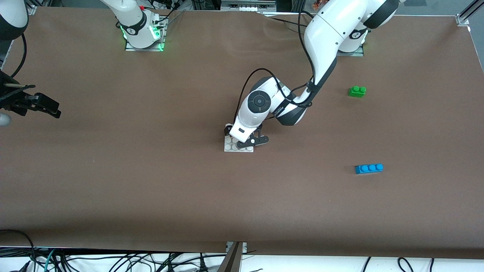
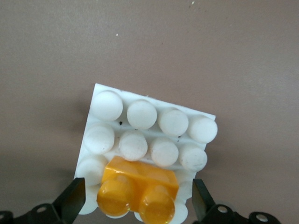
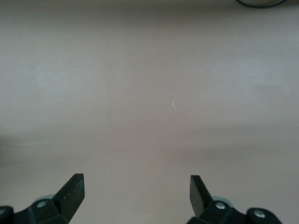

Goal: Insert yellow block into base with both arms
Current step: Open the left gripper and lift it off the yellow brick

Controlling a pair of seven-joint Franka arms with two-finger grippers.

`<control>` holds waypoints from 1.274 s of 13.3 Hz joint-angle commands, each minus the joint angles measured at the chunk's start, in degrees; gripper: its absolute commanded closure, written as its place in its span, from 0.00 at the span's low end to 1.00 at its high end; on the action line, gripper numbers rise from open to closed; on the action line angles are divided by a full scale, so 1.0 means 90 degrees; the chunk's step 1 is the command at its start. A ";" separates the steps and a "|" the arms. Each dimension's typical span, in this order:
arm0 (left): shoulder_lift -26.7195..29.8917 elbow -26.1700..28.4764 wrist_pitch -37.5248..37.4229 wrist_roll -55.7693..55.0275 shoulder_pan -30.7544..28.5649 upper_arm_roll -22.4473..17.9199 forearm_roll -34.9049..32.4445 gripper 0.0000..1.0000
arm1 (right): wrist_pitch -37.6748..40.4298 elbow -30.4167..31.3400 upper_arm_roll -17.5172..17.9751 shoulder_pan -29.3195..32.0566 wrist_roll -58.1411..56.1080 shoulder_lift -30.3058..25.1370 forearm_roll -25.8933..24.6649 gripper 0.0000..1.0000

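Left gripper (image 2: 138, 198) open – one yellow block (image 2: 138, 191), one base (image 2: 154, 135).

Green 2-stud brick (image 1: 357, 91), blue 3-stud brick (image 1: 369, 168) nearer cam, brown table (image 1: 132, 181)

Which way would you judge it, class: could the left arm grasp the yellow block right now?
Probably yes: the left gripper hangs open right over the yellow block on the base, fingers either side, nothing between.

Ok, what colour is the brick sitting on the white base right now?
Orange-yellow. The yellow block sits on the studded white base, clearest in the left wrist view.
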State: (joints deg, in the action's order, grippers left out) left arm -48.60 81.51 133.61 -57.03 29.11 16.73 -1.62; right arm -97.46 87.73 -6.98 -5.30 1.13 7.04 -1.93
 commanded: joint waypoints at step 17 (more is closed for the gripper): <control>0.2624 0.0142 -0.4032 0.2995 -0.2090 0.0026 -0.0065 0.00 | 0.0028 -0.0050 0.0063 0.0052 -0.0018 -0.0001 -0.0049 0.00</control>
State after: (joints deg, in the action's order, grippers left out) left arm -30.82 80.28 101.81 -34.70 12.66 16.51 -1.69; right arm -97.46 87.72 -6.98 -5.30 1.13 7.04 -1.93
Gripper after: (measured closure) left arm 0.000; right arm 0.000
